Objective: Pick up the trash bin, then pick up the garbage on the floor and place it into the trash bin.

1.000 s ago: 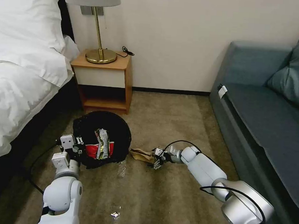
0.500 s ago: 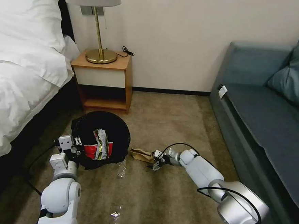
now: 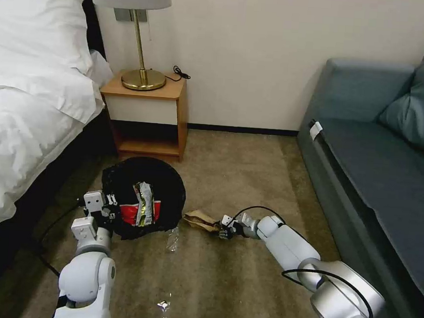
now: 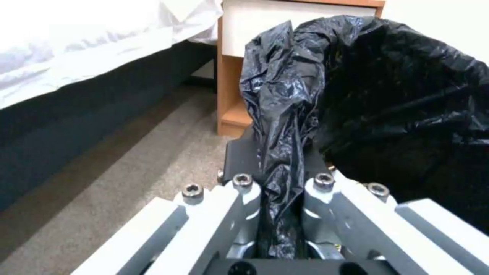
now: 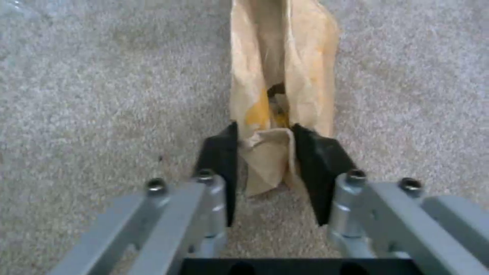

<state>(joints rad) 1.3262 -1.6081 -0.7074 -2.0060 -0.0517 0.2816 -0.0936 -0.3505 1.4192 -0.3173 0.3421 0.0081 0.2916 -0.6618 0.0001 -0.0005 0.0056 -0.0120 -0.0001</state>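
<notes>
The trash bin (image 3: 169, 182), lined with a crinkly black bag (image 4: 387, 88), is held just off the carpet near the bedside table. My left gripper (image 3: 108, 209) is shut on the bag-covered rim (image 4: 279, 114) at the bin's near-left side. Inside lie a red-and-white cup (image 3: 129, 215) and a snack wrapper (image 3: 144, 202). Right of the bin, a crumpled brown paper bag (image 3: 199, 219) lies on the carpet. My right gripper (image 3: 224, 229) has its black pads (image 5: 220, 152) pressed on the bag's near end (image 5: 265, 152). A clear plastic wrapper lies in front of the bin.
A shiny piece of litter (image 3: 162, 310) lies on the carpet near my base. The bed (image 3: 25, 131) is on the left, a wooden bedside table (image 3: 147, 115) with a brass lamp (image 3: 143, 52) behind the bin, and a blue sofa (image 3: 380, 171) on the right. Open carpet (image 3: 240, 170) lies between them.
My right gripper's fingers have narrowed onto the end of the brown paper bag. The left gripper and the bin have barely shifted.
</notes>
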